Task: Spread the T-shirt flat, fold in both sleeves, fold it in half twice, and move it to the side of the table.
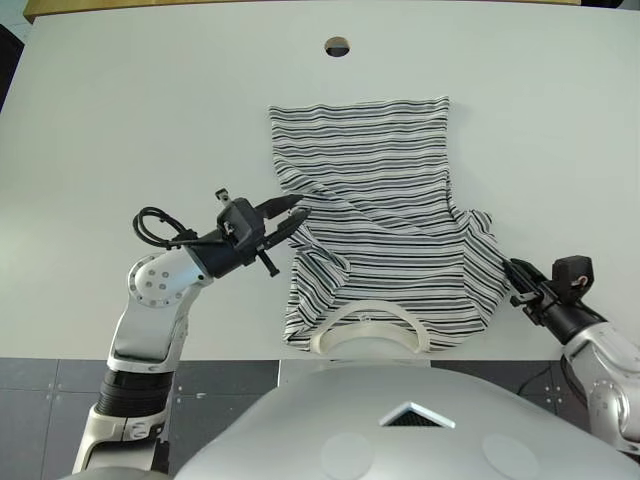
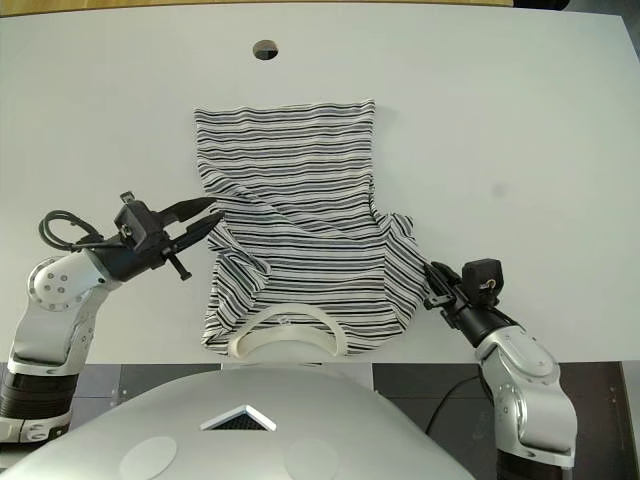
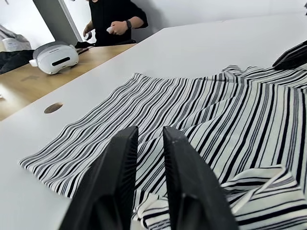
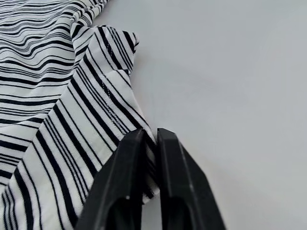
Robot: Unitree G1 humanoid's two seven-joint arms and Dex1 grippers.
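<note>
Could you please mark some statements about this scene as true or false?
The T-shirt is striped black and white. True.
Its collar lies farthest from the robot. False: the collar lies nearest the robot.
The right gripper has its jaws shut on the right sleeve. True.
The T-shirt covers the round hole. False: the hole lies bare beyond the hem.
The left gripper is at the shirt's left side. True.
</note>
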